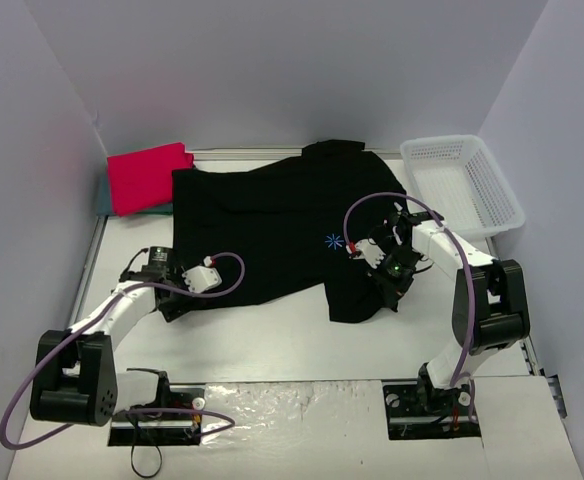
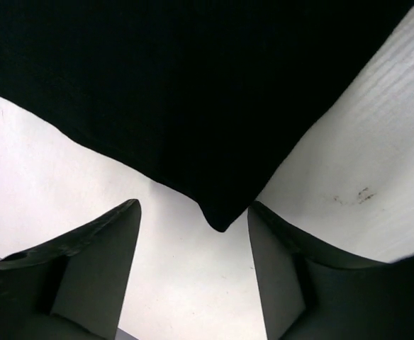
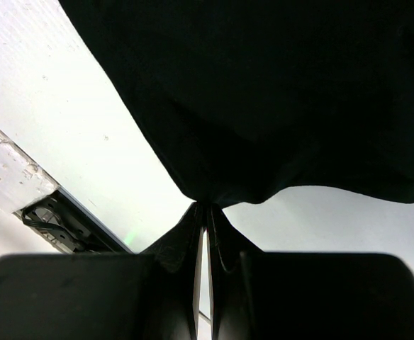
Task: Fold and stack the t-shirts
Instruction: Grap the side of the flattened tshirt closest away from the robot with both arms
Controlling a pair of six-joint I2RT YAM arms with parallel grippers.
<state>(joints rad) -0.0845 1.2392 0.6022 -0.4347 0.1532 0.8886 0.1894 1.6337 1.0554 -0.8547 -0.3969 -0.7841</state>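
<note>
The large black t-shirt [image 1: 262, 225] lies spread across the middle of the table. My left gripper [image 1: 170, 306] sits at its near left corner. In the left wrist view that gripper [image 2: 193, 205] is open, and the shirt's corner tip [image 2: 220, 221] lies between the fingers without touching them. My right gripper [image 1: 391, 292] is at the shirt's near right edge. Its jaws [image 3: 207, 207] are shut on a pinch of black cloth [image 3: 264, 106], which hangs bunched from them. A folded red-pink t-shirt [image 1: 148, 176] rests at the back left on a teal-blue one [image 1: 101, 202], of which only an edge shows.
A white mesh basket [image 1: 464, 183] stands at the back right, close to the black shirt's sleeve. White walls close in the table on the left, back and right. The arm bases [image 1: 157, 415] [image 1: 434, 405] are bolted at the near edge.
</note>
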